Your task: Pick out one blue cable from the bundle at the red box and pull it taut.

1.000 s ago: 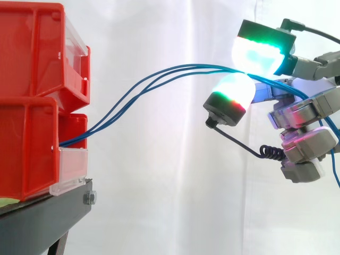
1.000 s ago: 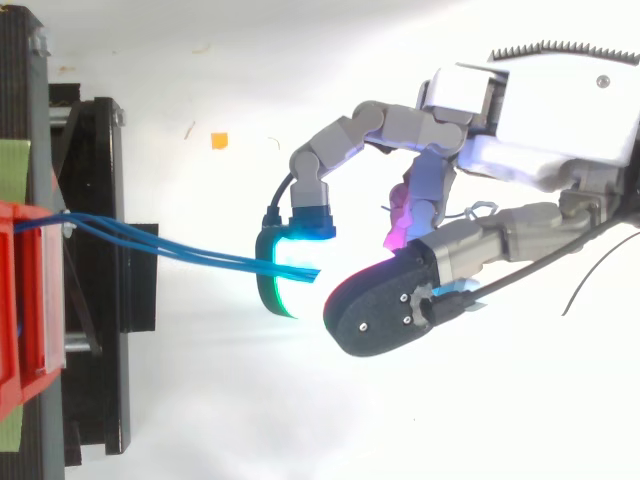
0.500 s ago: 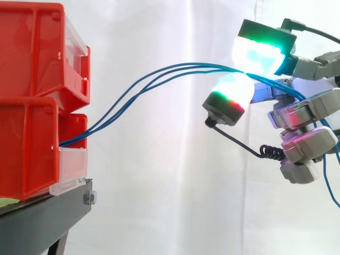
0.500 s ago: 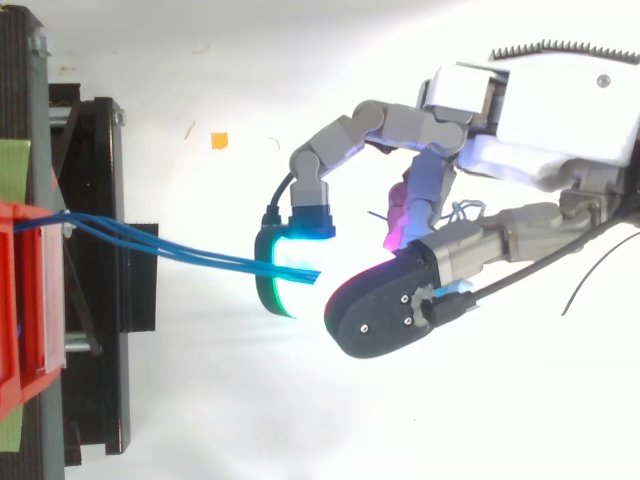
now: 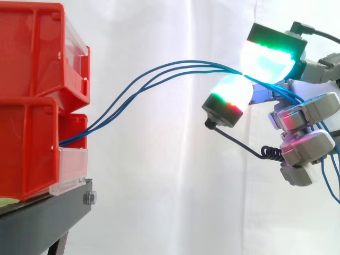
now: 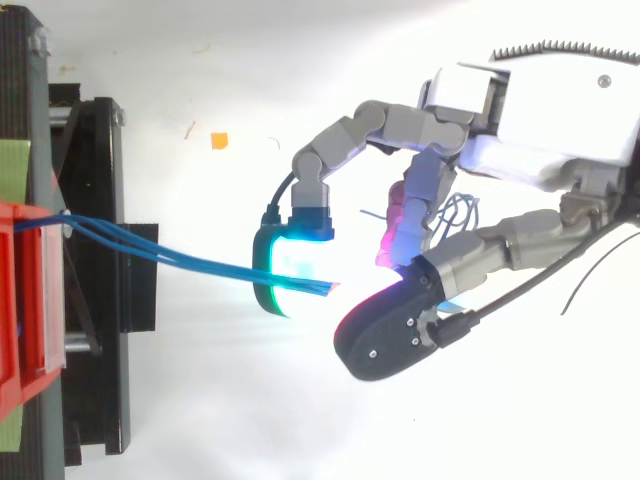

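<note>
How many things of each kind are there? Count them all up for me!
red bins: 2
black stand: 1
blue cable bundle: 1
hand: 1
Total: 5

You have open room between the red bins (image 5: 42, 101) and the hand (image 6: 540, 110), crossed by the blue cables (image 6: 200, 262)

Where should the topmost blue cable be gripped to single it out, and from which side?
Probably mid-arc, from above, between the lower red bin and the robot hand. There the topmost blue cable arches slightly apart from the two blue cables beneath it, with open air over it; at the bin and at the hand all three run bunched together.
</note>
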